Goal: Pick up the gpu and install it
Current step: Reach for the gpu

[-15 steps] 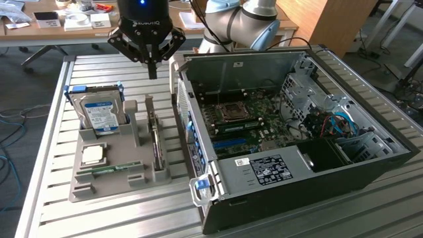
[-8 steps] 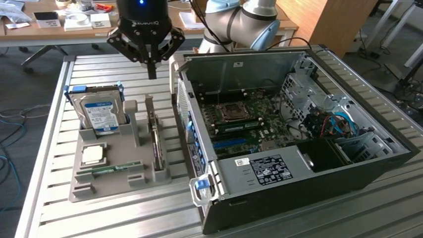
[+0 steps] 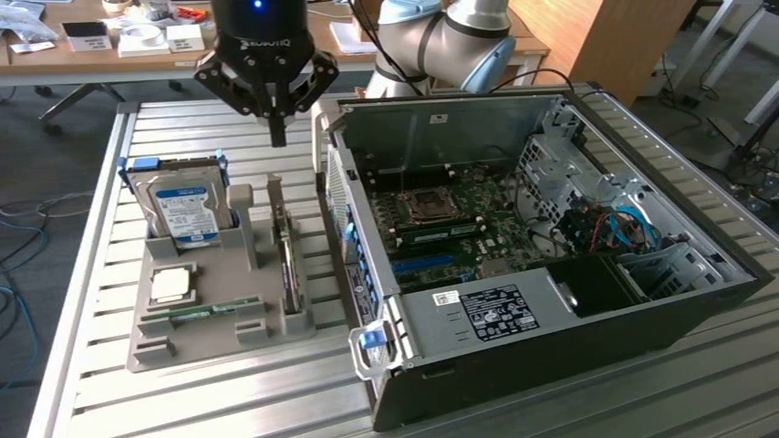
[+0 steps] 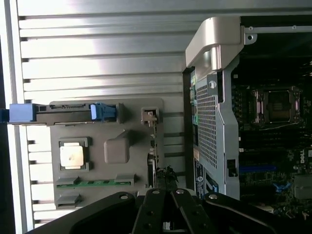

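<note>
slatted metal table [image 3: 182, 401] fills the foreground, and on it, toward the exterior view's left, lies a grey tray [image 3: 182, 345]. nearest in the tray sit a cpu [image 3: 171, 285] and a narrow memory stick [image 3: 201, 310]; farther back a hard drive [image 3: 185, 212] stands upright in its slot. the gpu [image 3: 288, 265] stands on edge in a slot along the tray's side next to the open computer case [image 3: 548, 365], with its metal bracket at the far end. above the tray's far end hangs the claw [image 3: 277, 137], pointing straight down, fingers pressed together and gripping nothing. the gpu lies below the claw, clear of the fingertips, with open air between them. beyond the case the arm [image 3: 451, 36] bends down from the back, and wooden desks [image 3: 146, 55] stand farther off.
</note>
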Tool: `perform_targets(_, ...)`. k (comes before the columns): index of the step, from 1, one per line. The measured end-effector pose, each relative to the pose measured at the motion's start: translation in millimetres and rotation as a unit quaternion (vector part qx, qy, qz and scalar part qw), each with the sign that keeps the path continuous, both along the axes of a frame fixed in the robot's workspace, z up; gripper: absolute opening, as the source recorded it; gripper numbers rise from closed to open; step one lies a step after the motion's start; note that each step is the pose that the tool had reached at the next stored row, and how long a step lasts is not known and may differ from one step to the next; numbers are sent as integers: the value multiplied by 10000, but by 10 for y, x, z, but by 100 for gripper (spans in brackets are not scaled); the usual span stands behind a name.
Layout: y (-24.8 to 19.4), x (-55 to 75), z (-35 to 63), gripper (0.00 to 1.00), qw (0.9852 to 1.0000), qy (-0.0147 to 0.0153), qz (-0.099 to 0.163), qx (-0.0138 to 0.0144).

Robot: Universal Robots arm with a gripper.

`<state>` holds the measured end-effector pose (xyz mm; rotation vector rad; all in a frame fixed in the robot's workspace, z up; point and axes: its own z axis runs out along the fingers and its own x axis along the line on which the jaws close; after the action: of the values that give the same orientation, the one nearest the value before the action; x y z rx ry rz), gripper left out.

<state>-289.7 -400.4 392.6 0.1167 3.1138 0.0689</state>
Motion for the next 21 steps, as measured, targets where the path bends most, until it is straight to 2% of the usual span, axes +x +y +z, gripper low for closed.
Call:
perform_targets(12,-105,-45,0,11,10000,0,0,0)
perform_targets(21,-158,-69,-3,11,10000,-1,0,-1)
